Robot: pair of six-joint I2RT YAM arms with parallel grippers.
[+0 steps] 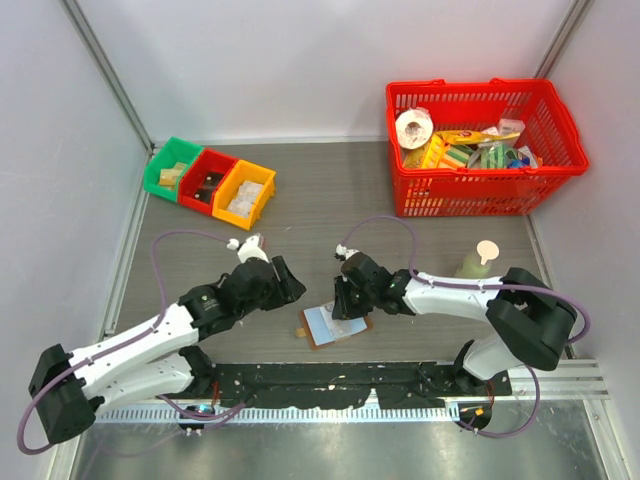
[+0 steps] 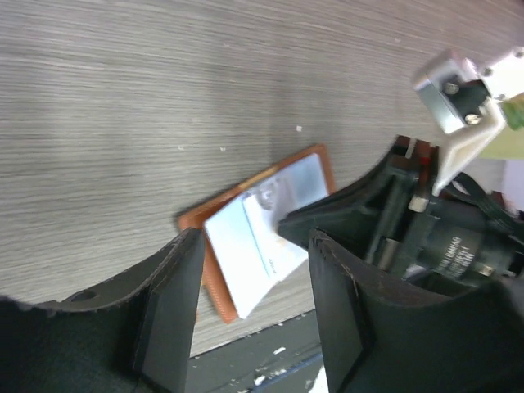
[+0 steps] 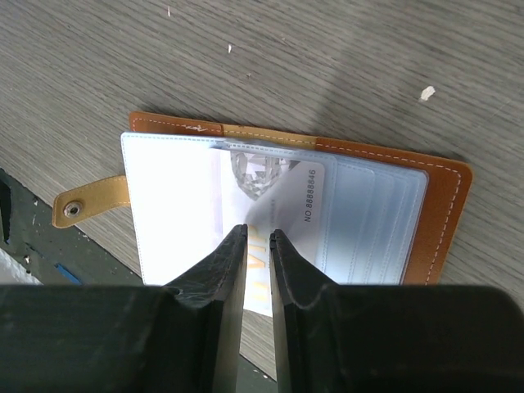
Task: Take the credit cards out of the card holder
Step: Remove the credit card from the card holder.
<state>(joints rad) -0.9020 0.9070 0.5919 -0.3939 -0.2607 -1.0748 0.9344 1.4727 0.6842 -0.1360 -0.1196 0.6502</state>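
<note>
Lying open and flat near the table's (image 1: 420,200) front edge, the card holder (image 3: 446,221) sits between both arms, long axis roughly left-right. Tan stitched leather-like border, glossy pale blue pockets. One credit card (image 3: 286,192), thin stiff plastic, pokes skewed out of a pocket toward the right hand (image 3: 258,246), which is slightly open over it, not yet gripping. The left hand (image 2: 254,241) hangs apart to the left, fingers spread, holding nothing. The right arm is nearer.
</note>
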